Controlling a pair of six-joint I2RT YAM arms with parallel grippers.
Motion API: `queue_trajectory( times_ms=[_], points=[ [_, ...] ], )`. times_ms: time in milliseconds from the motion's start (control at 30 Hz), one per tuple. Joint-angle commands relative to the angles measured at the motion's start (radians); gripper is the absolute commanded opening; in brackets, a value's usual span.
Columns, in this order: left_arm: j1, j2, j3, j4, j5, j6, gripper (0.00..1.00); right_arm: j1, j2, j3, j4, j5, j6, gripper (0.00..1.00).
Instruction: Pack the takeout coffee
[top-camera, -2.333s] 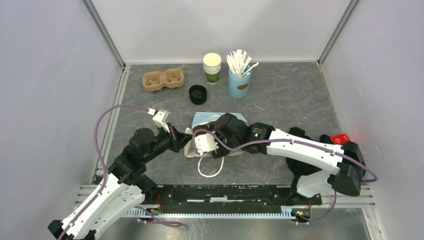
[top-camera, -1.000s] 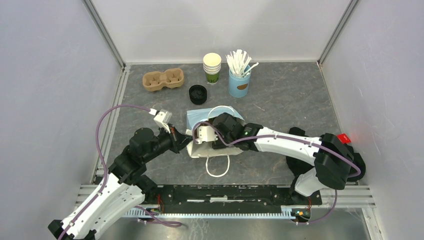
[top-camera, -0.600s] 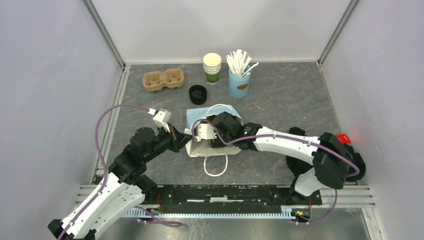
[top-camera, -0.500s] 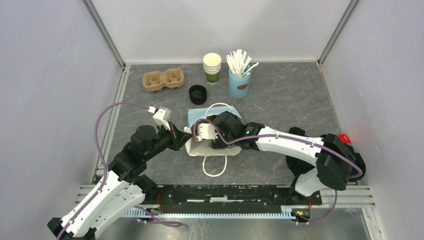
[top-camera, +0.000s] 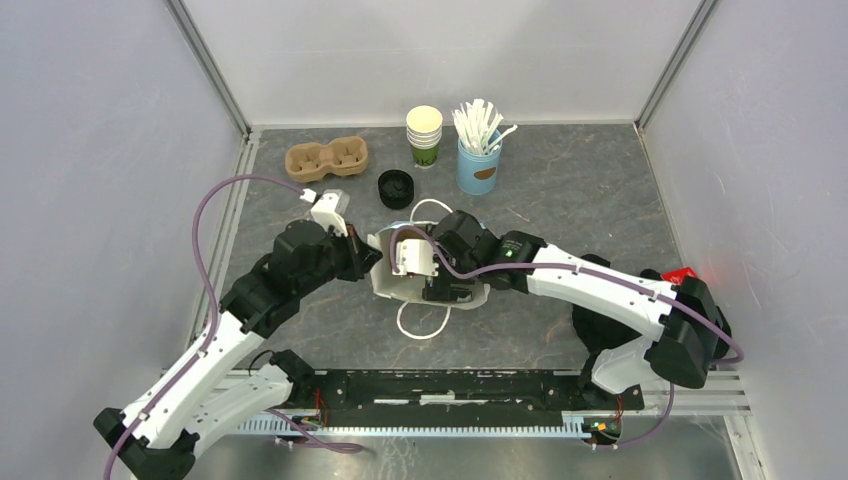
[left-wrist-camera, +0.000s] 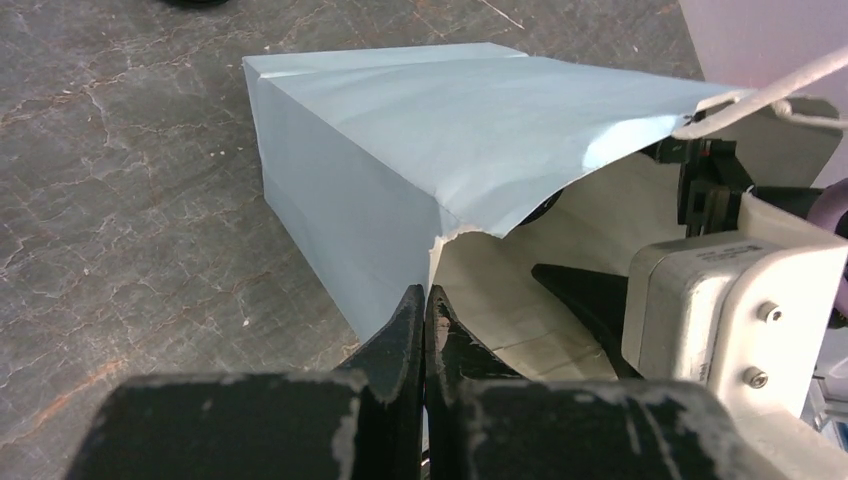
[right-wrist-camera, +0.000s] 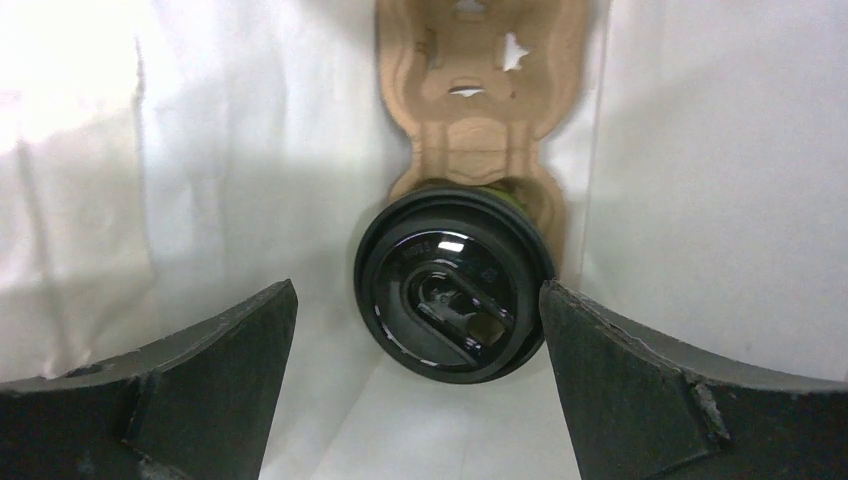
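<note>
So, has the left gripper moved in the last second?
Yes: the left gripper, shut on the paper bag, has shifted up the table, toward the stack of black lids.

Count: 1 paper bag (left-wrist-camera: 400, 150), 1 lidded coffee (right-wrist-camera: 455, 295), 2 carriers (top-camera: 327, 159), second carrier (right-wrist-camera: 480, 100) inside bag, 1 cup stack (top-camera: 424, 135), 1 lid stack (top-camera: 396, 188), 1 stirrer pot (top-camera: 479, 165).

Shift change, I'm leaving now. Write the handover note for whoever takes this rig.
Left end effector: shut on the paper bag at its mouth edge, holding it open.
Right end effector: open, inside the bag, fingers either side of the takeout coffee, not touching.
Coffee sits in a cardboard carrier inside the bag.
Done: coffee bagged.
To do: withdraw right arm, release bag.
</note>
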Motion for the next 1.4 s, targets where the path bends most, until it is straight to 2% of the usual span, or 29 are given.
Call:
queue_trajectory(
  times_ms=[0, 167, 233, 333, 400, 533, 633, 700, 767, 1000, 1067, 1367],
  points=[
    [-0.001, 0.030, 0.074, -0.036, -0.013, -0.048, 0.02, 0.001, -0.028, 0.048, -0.069, -0.076, 0.056, 0.98],
    [-0.002, 0.074, 0.122, -0.081, -0.016, -0.094, 0.02, 0.016, -0.019, 0.097, -0.120, -0.093, 0.109, 0.98],
    [-0.002, 0.093, 0.148, -0.100, -0.019, -0.110, 0.02, 0.033, -0.028, 0.113, -0.112, -0.089, 0.149, 0.94],
    [-0.001, 0.122, 0.198, -0.129, -0.033, -0.140, 0.02, 0.062, -0.029, 0.131, -0.092, -0.018, 0.234, 0.82],
    [-0.002, 0.141, 0.225, -0.142, -0.034, -0.158, 0.02, 0.076, -0.027, 0.131, -0.079, -0.002, 0.281, 0.68],
    [-0.001, 0.160, 0.254, -0.139, -0.021, -0.191, 0.02, 0.098, -0.020, 0.108, -0.051, 0.002, 0.316, 0.57],
    [-0.001, 0.177, 0.274, -0.160, -0.031, -0.211, 0.02, 0.103, -0.017, 0.148, -0.066, -0.003, 0.327, 0.41],
    [-0.001, 0.188, 0.288, -0.183, -0.044, -0.229, 0.02, 0.102, -0.022, 0.186, -0.086, -0.010, 0.344, 0.35],
    [-0.001, 0.193, 0.298, -0.206, -0.061, -0.251, 0.02, 0.103, -0.035, 0.213, -0.108, -0.027, 0.353, 0.37],
    [-0.001, 0.188, 0.314, -0.282, -0.128, -0.328, 0.02, 0.103, -0.078, 0.340, -0.174, -0.032, 0.400, 0.55],
    [-0.001, 0.191, 0.324, -0.305, -0.144, -0.345, 0.02, 0.103, -0.084, 0.392, -0.178, -0.005, 0.421, 0.58],
    [-0.001, 0.197, 0.373, -0.414, -0.240, -0.436, 0.02, 0.079, -0.111, 0.679, -0.143, 0.184, 0.537, 0.84]
  ],
)
